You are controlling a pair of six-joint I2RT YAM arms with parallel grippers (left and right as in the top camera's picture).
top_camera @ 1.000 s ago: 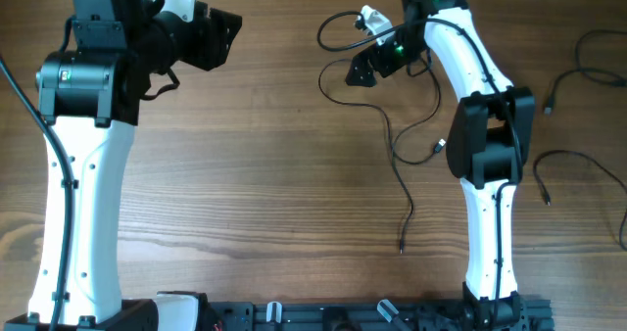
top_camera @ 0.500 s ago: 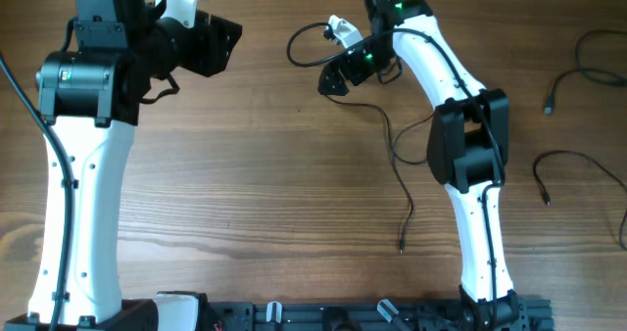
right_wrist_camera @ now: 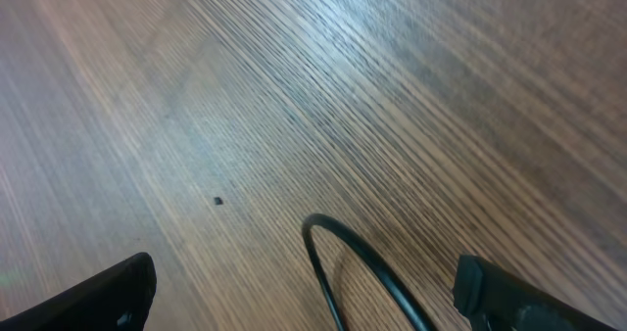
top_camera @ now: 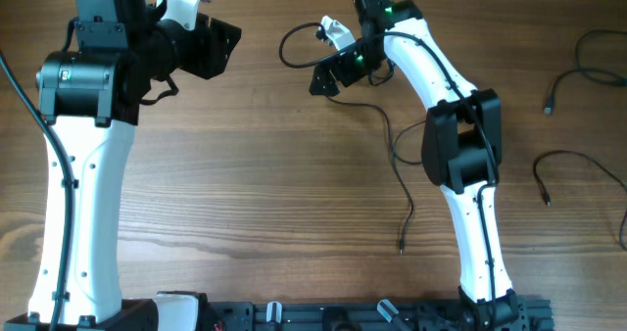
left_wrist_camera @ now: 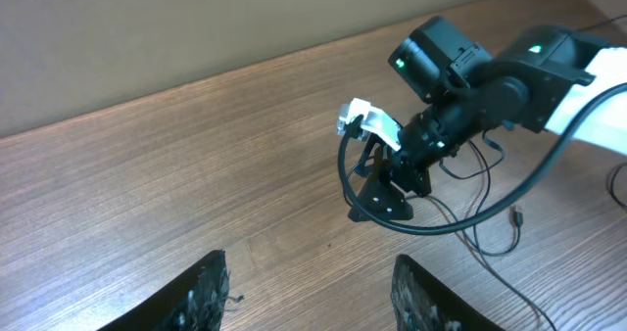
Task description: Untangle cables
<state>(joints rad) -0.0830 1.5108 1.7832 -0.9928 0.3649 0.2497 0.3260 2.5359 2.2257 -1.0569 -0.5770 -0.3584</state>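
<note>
Jaws spread wide on right gripper (right_wrist_camera: 302, 277), cable loop (right_wrist_camera: 323, 219) between them; left gripper (left_wrist_camera: 312, 272) about half open.

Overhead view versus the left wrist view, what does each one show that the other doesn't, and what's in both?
Only the overhead shows the left arm and the thin cable running all the way down to its plug end. Only the left wrist view shows the wall behind the table. Both show the right gripper and the white piece beside it.
</note>
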